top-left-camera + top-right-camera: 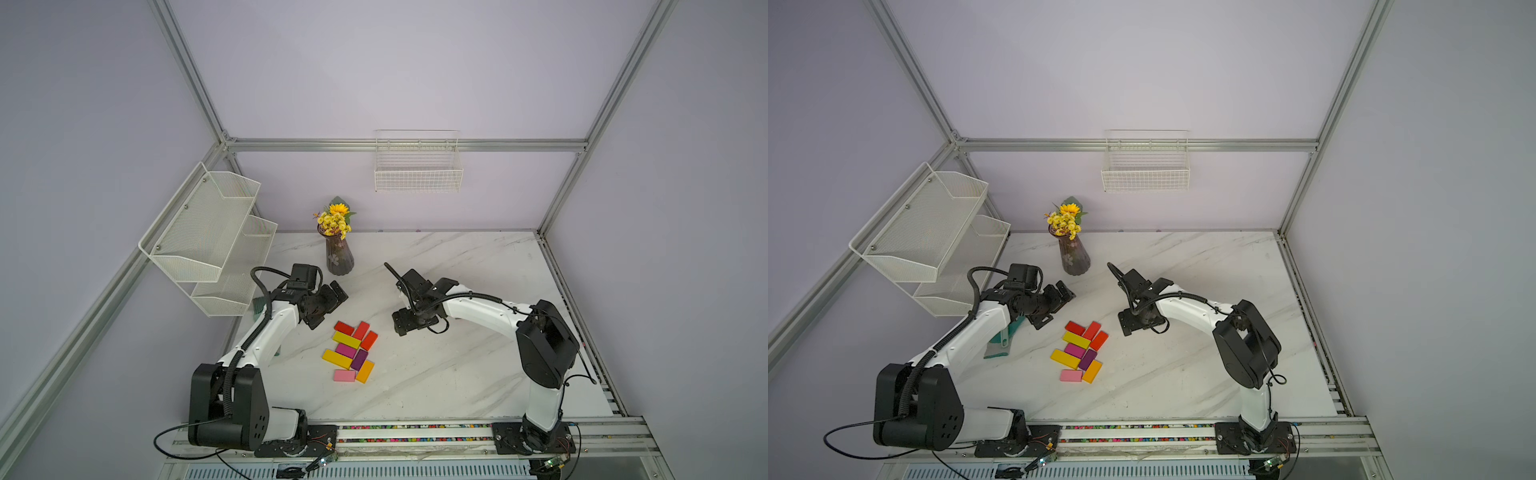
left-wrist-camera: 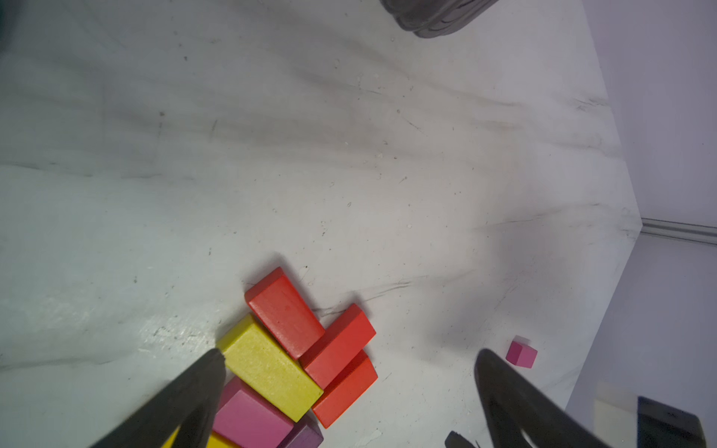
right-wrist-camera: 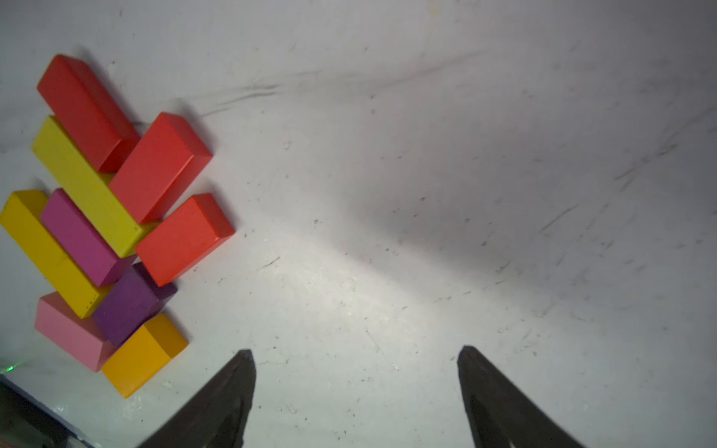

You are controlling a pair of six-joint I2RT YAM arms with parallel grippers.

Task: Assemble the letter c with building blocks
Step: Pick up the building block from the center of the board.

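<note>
The building blocks (image 1: 351, 351) lie flat in a tight cluster mid-table, seen in both top views (image 1: 1079, 351). The right wrist view shows two red blocks (image 3: 83, 112), an orange-red one (image 3: 182, 240), two long yellow ones (image 3: 85, 186), then magenta (image 3: 81, 236), purple (image 3: 130, 306), pink (image 3: 70, 333) and orange (image 3: 143, 353). My left gripper (image 1: 330, 306) hovers open just behind and left of the cluster, its fingertips either side of the red and yellow blocks (image 2: 351, 355). My right gripper (image 1: 401, 303) is open over bare table to the cluster's right (image 3: 355, 351), holding nothing.
A dark vase of yellow flowers (image 1: 339, 253) stands behind the blocks. A white mesh shelf (image 1: 208, 232) hangs at the left, a wire basket (image 1: 417, 168) on the back wall. A small magenta cube (image 2: 522, 353) lies apart from the cluster. A teal object (image 1: 1005, 336) sits under the left arm.
</note>
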